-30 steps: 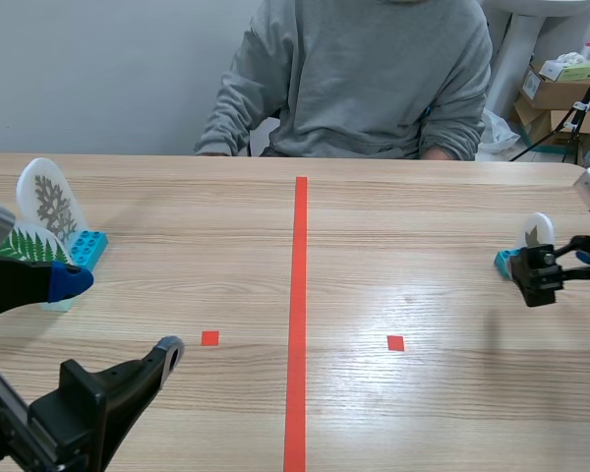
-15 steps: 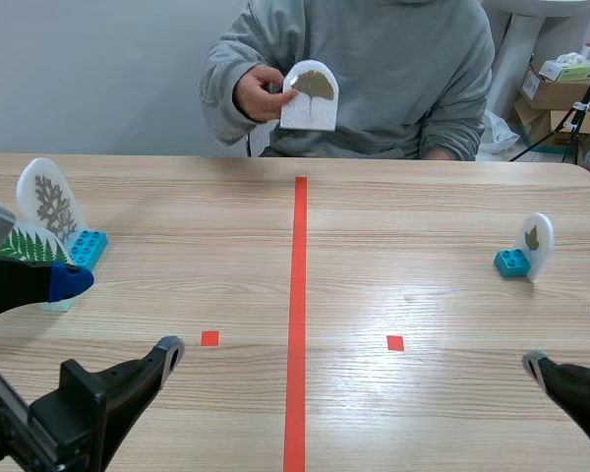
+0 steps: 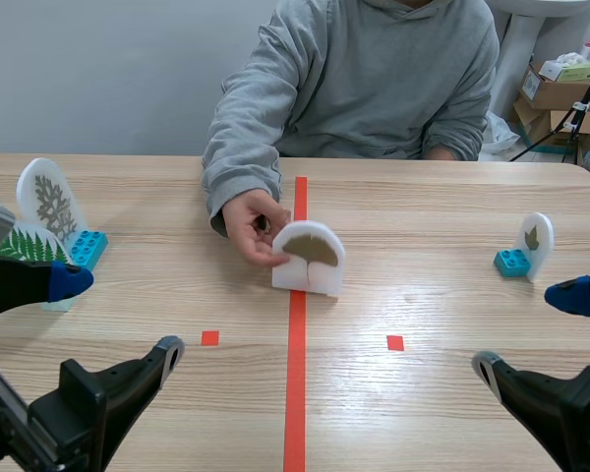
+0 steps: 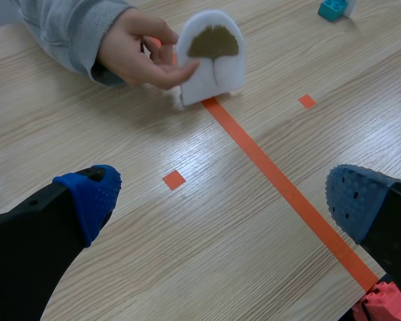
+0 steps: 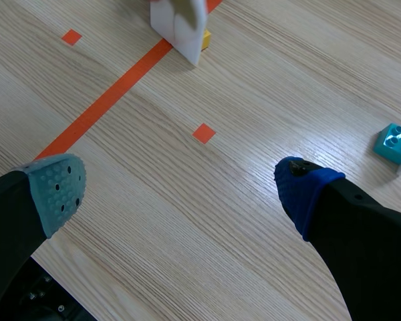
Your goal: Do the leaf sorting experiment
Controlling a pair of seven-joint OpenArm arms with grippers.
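The white leaf card (image 3: 310, 258) stands upright on the orange-red centre line. Its broad face is toward the robot and its base runs 9 to 3 o'clock. A person's hand (image 3: 251, 228) grips its 9 o'clock edge. The card lies at 2 o'clock from the left gripper (image 3: 120, 315) and at 10 o'clock from the right gripper (image 3: 529, 330), about equally near to each. Both grippers gape wide and hold nothing.

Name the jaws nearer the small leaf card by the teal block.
Right. Its jaws stand just short of the card; the left jaws are far beyond the tape line.
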